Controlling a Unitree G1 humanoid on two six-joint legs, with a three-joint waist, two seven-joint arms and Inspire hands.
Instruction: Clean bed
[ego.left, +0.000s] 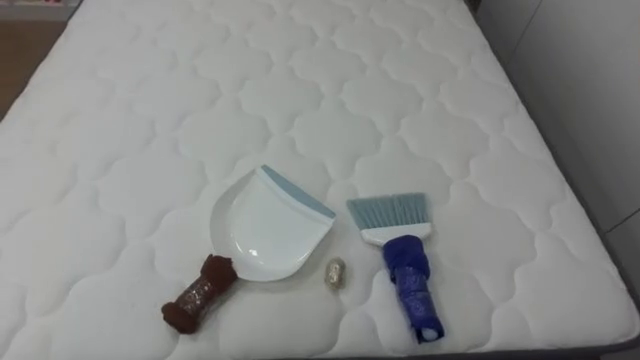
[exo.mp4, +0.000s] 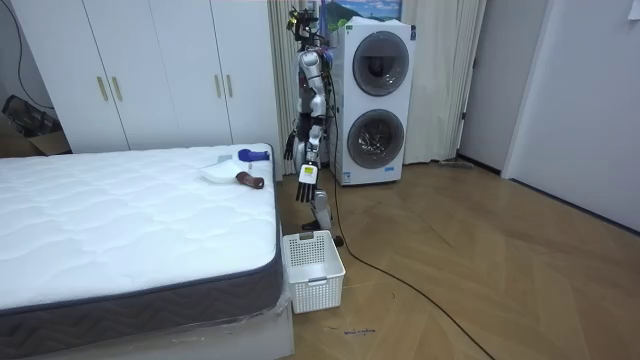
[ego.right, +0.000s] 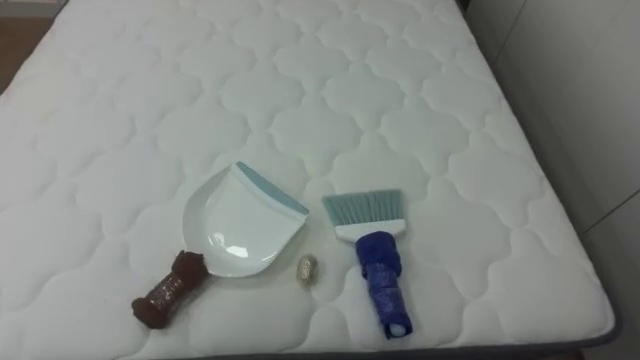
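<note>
A white dustpan (ego.left: 268, 225) with a brown handle (ego.left: 198, 293) lies on the white quilted mattress (ego.left: 300, 80), near its front edge. To its right lies a hand brush (ego.left: 403, 260) with a blue handle and pale blue bristles pointing away from me. Between the two rests a small beige scrap (ego.left: 336, 272). In the room view I stand at the bed's far right corner, facing the dustpan (exo.mp4: 220, 170). My left hand (exo.mp4: 307, 184) hangs by my side with straight fingers, holding nothing.
A white laundry basket (exo.mp4: 313, 270) stands on the wooden floor by the bed's near corner. Two stacked washing machines (exo.mp4: 378, 100) are right behind me, and white wardrobes (exo.mp4: 150, 70) line the wall beyond the bed. The mattress's right edge (ego.left: 590, 220) drops to the floor.
</note>
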